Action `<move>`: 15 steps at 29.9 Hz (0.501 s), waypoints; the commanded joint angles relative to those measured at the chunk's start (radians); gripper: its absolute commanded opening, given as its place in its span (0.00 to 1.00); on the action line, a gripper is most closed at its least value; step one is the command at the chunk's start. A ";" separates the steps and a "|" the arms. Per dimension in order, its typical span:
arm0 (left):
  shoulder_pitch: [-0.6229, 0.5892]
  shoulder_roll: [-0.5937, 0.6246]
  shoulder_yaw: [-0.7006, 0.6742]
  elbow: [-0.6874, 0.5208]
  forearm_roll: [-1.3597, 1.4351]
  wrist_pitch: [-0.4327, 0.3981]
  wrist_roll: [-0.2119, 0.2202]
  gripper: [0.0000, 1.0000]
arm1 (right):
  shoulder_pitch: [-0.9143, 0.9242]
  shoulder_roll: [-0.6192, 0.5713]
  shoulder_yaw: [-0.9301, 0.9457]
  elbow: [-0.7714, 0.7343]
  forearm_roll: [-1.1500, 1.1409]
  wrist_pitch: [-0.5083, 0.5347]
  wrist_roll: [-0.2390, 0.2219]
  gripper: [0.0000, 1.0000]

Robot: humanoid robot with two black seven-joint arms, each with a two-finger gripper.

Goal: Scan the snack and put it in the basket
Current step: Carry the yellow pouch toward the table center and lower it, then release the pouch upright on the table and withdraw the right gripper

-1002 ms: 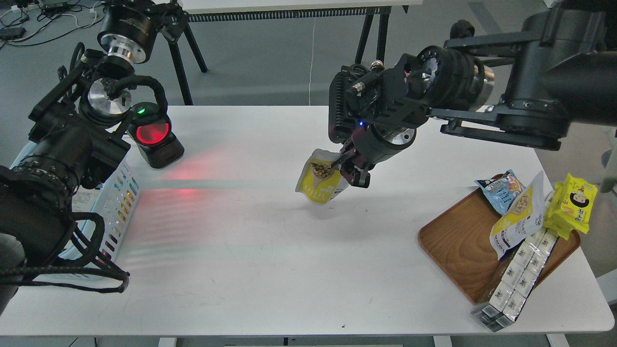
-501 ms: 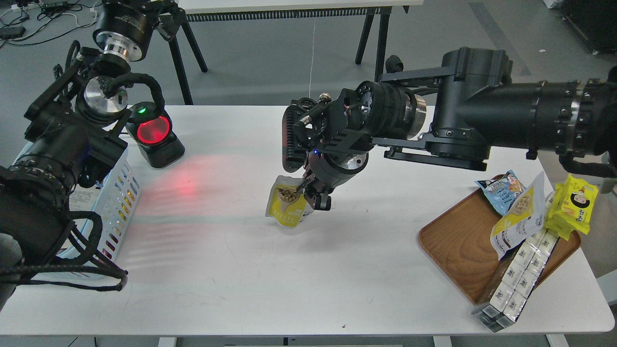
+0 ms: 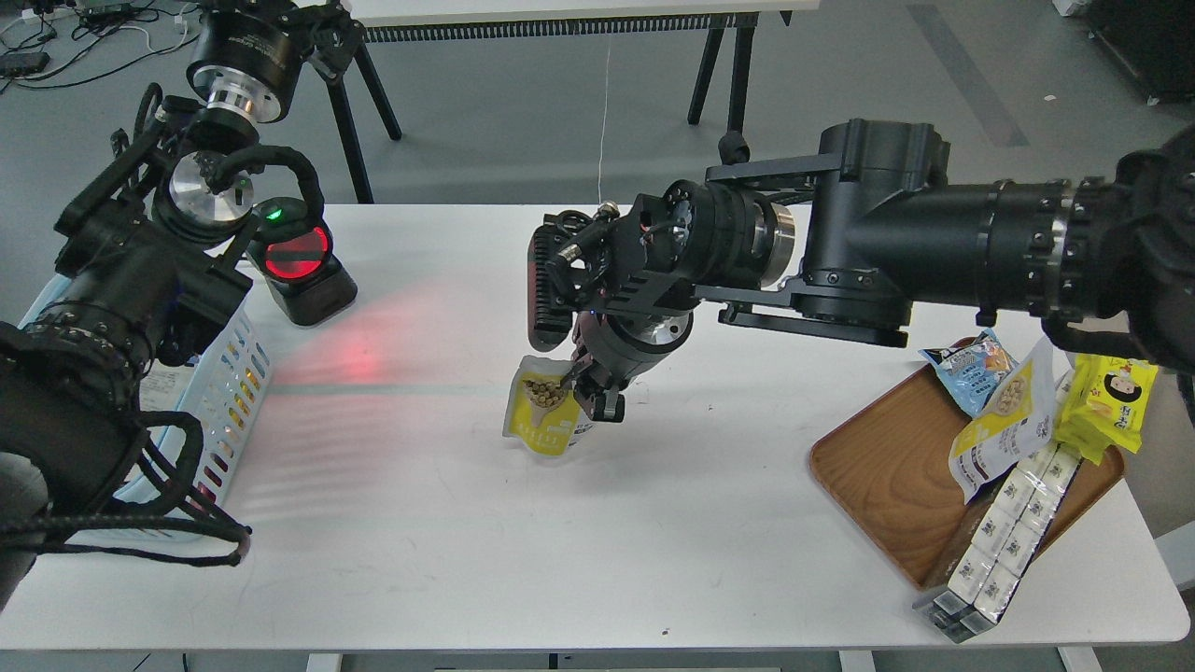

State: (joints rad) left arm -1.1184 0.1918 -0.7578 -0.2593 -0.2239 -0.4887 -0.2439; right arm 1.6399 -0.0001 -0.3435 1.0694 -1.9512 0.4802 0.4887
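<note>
The right tool (image 3: 586, 392) is clenched on the upper right corner of the snack (image 3: 539, 416), a small white foil pouch with a yellow front panel showing round beige balls. The pouch hangs from this tool with its long axis near upright, only a little tilted, just above the white tabletop (image 3: 560, 541), as far as one can judge.

The landmark is the black scanner with the red glowing window (image 3: 297, 264). The pouch is well apart from it, to the right and nearer to the robot. The red light of the scanner falls on the tabletop between them.

The light blue slotted plastic basket (image 3: 229, 392) stands left of the scanner, partly hidden by the left arm. The left tool (image 3: 322, 37) is raised behind the scanner; I cannot tell if it is released or clenched.

I judge that the pouch must travel leftward toward the red window, front turned to it.
</note>
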 commanded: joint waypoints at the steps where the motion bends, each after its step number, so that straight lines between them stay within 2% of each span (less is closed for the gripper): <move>1: 0.000 0.000 0.000 0.000 0.000 0.000 0.000 1.00 | 0.002 0.000 -0.002 0.000 0.000 0.000 0.000 0.04; 6: -0.001 0.001 0.000 0.000 0.000 0.000 0.000 1.00 | 0.008 -0.001 0.000 0.003 0.000 0.000 0.000 0.07; 9: -0.001 0.003 0.000 0.000 0.000 0.000 0.000 1.00 | 0.014 -0.004 0.001 0.007 0.003 0.000 0.000 0.12; 11: -0.001 0.005 0.002 0.000 0.000 0.000 0.001 1.00 | 0.020 -0.008 0.006 0.011 0.003 0.000 0.000 0.20; 15: -0.005 0.008 0.002 0.000 0.000 0.000 0.001 1.00 | 0.032 -0.043 0.050 0.026 0.005 0.000 0.000 0.46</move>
State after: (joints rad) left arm -1.1209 0.1982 -0.7571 -0.2592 -0.2246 -0.4887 -0.2428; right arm 1.6654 -0.0157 -0.3243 1.0833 -1.9472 0.4795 0.4887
